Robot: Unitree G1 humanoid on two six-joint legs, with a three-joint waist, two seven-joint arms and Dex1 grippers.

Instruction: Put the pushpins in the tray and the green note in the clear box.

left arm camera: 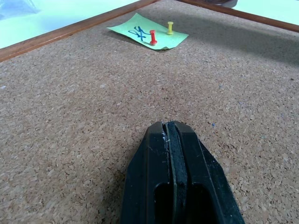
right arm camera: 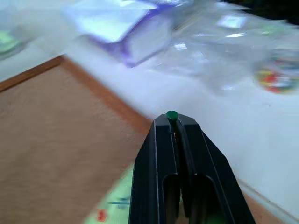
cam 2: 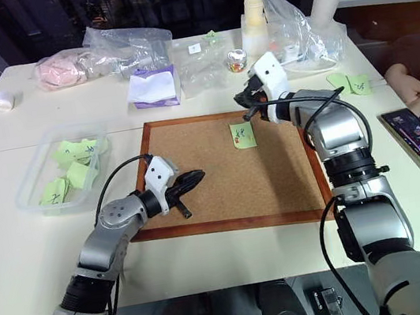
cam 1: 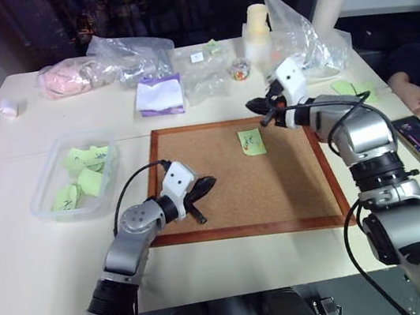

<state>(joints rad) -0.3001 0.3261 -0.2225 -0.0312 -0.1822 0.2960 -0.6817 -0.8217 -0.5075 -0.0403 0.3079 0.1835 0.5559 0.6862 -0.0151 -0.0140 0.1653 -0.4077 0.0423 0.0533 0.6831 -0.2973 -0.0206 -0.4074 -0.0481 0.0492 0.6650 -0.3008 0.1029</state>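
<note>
On the corkboard point(cam 1: 224, 195), seen from the head views, you have one green note point(cam 1: 251, 142) pinned near the far right part of the cork; the clear box point(cam 1: 47, 201) on the table point(cam 1: 18, 260) to the left holds several green notes already, so that part of the task looks partly done, while this note is yet to go. The right gripper point(cam 1: 260, 107) hangs above the board's far edge, jaws closed; the left gripper point(cam 1: 202, 186) rests low over the cork near its left side, jaws closed and empty. Past the board stand a purple-and-white pad point(cam 1: 159, 96), clear bags point(cam 1: 130, 54) and a small cup of coloured bits point(cam 1: 240, 69); you cannot make out a brown tray among this clutter, so how many pins are put away is not to be judged.

Along the left wrist view, the black jaws press together over bare cork; ahead lies the note with a red pushpin point(left arm camera: 153, 37) and a yellow pushpin point(left arm camera: 170, 28) standing in it; both remain to be pulled.

Along the right wrist view, the closed jaws pinch a green pushpin point(right arm camera: 171, 115) at their tips; the background is blurred, and the note below is cut off at the lower edge.
</note>
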